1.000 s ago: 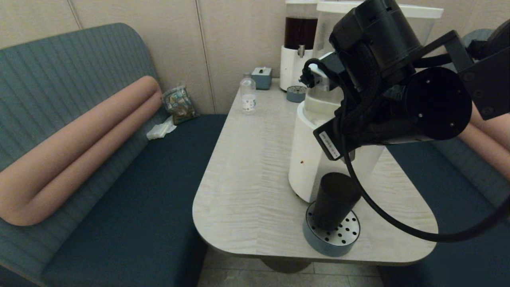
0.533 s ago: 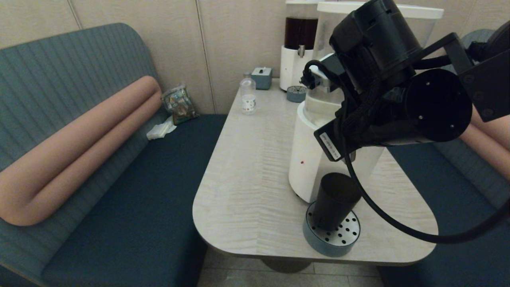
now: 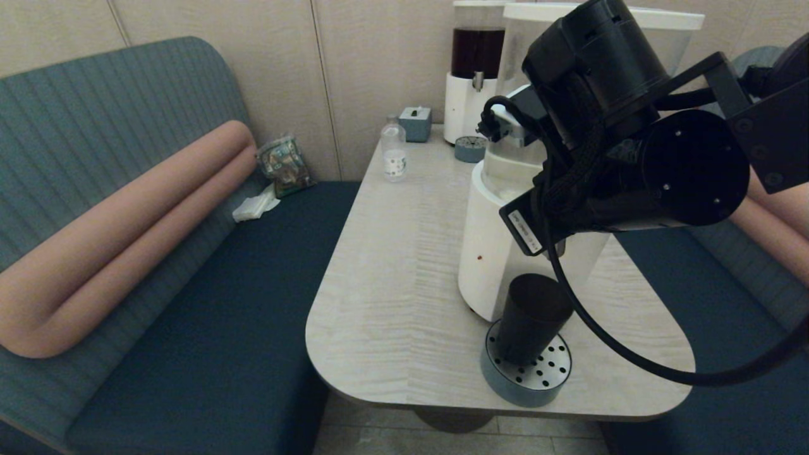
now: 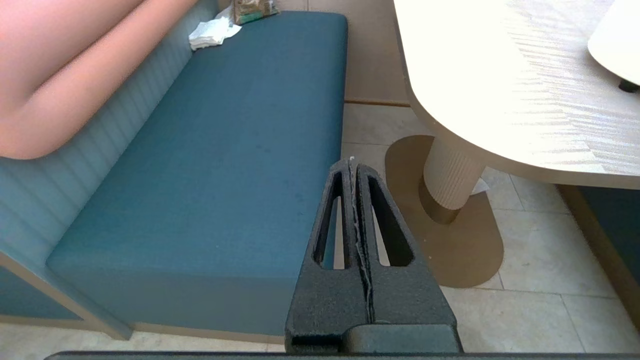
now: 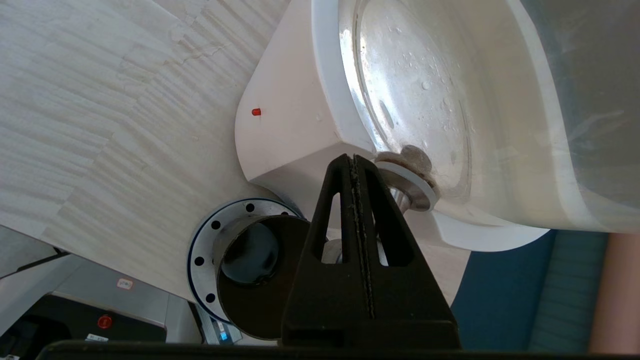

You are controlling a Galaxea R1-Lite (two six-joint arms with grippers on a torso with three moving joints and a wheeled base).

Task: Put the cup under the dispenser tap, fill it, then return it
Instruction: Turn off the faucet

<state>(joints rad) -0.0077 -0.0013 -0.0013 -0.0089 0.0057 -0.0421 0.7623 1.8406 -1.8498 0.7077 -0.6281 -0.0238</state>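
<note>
The cup (image 3: 532, 318) is set upright on the round drip tray (image 3: 540, 379) at the near edge of the desk (image 3: 392, 284), just in front of the white base of the large dispenser (image 3: 490, 253). In the right wrist view its open mouth (image 5: 260, 270) is seen directly below the right hand (image 5: 356, 165), whose fingers are pressed together with nothing between them, their tips held at the tap's fitting (image 5: 407, 177) above the cup. The cup's long axis is vertical, so the coming pour is judged to depend on the mouth lying straight beneath the spout. The right arm is much the nearer. The left hand (image 4: 351, 167) is likewise closed on nothing and is parked low beside the blue bench seat (image 4: 240, 130), well apart from the cup.
</note>
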